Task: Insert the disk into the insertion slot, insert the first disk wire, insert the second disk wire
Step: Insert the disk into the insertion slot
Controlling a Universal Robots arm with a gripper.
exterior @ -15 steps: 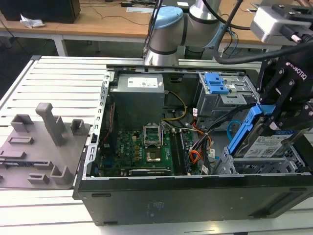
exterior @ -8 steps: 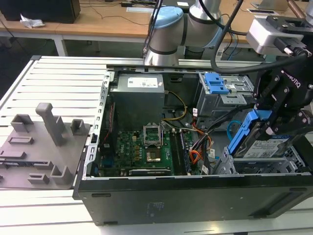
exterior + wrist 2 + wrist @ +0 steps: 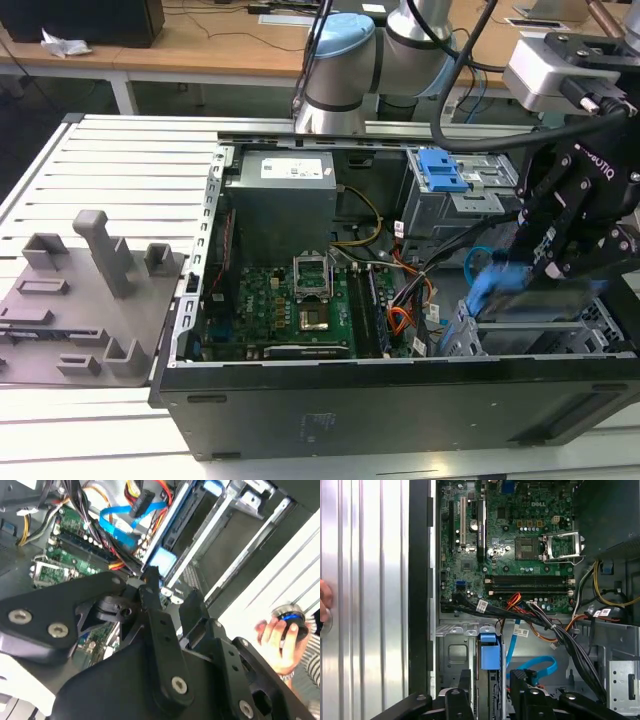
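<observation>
Open computer case (image 3: 350,405) lay on its side on the ribbed table (image 3: 120,150). The claw (image 3: 491,677) was down in the corner by the drive cage (image 3: 460,335), part open around the disk (image 3: 489,651) with a finger beside each flat face.

The disk stood edge-on in the mouth of the cage, its blue end toward the motherboard (image 3: 520,550). In the exterior view the disk and the claw tips were smeared blue and grey, so how deep the disk sat could not be read. In both wrist views the black claw body covered the part of the disk nearest the camera.

The light-blue cable (image 3: 540,662) looped just beside the disk; its dark end was hard to pick out against the claw. A bundle of orange wires (image 3: 402,318) lay between motherboard and cage, its plug end unclear.

A hand (image 3: 277,635) gripped a round knob (image 3: 289,617) with a blue light, well apart from the case.
</observation>
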